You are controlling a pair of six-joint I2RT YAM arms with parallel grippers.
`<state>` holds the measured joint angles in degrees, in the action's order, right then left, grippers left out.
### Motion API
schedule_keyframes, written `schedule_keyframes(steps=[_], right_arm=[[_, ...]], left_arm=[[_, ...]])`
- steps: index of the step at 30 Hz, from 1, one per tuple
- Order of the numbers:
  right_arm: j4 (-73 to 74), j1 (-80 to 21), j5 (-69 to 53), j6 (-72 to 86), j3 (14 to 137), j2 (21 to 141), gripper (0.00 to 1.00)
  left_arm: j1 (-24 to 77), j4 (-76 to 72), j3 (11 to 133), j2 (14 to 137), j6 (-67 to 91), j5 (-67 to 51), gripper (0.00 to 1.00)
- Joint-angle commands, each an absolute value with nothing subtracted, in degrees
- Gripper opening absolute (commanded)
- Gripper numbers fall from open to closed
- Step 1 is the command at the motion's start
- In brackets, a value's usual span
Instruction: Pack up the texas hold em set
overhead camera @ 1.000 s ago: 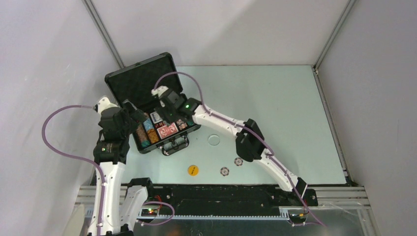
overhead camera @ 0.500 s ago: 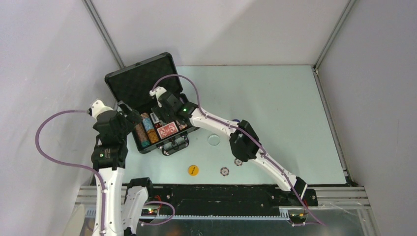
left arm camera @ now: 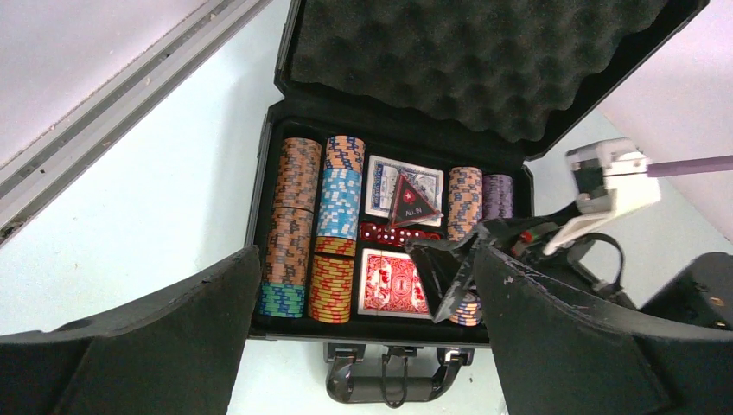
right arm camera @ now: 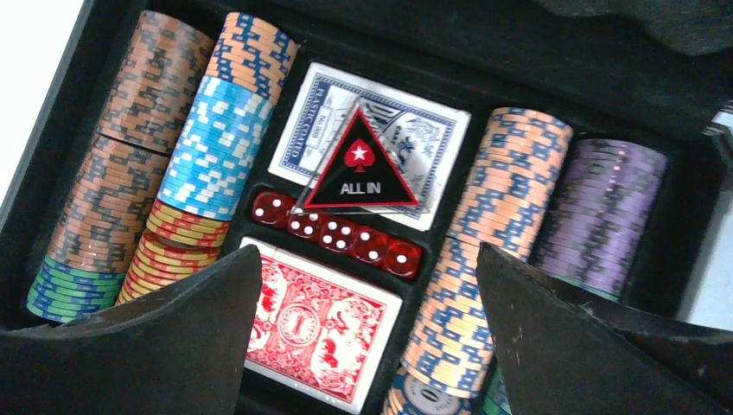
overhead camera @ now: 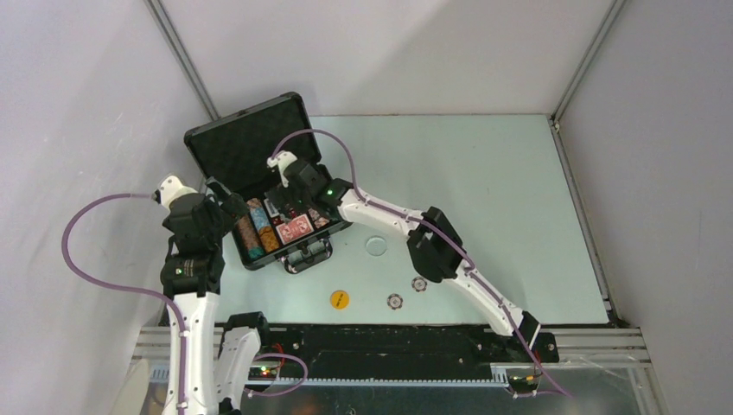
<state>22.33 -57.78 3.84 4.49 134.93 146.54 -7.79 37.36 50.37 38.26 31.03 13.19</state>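
Pale green table [overhead camera: 501,190]; white enclosure walls [overhead camera: 389,52]; 2 aluminium frame struts [overhead camera: 182,60] at back corners.

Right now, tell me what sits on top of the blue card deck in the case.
A black triangular ALL IN marker lies on the blue card deck, its lower edge beside the red dice. It hides the deck's middle; anything beneath the deck is hidden.

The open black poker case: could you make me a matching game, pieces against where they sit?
Things:
1. black-and-red ALL IN triangle
2. red dice row
3. round yellow disc
4. purple chip stack

Places:
A. on the table, outside the black case
B. between the blue card deck and red card deck
C. case's end slot
D. on the blue card deck

Pairs: 1-D, 2-B, 3-A, 4-C
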Motion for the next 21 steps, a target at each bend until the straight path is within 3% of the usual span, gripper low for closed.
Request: schedule_keyframes(steps=[1,21], right_arm=[[18.84,-56.57,4.21,4.88,132.28,137.82,0.97],[8.56,-47.47,8.85,18.5,81.12,95.92,0.94]], left_arm=[[-8.55,35.57,50.01,38.56,30.6,13.24,0.98],[-8.9,35.54,50.1,40.04,30.75,11.92,0.98]])
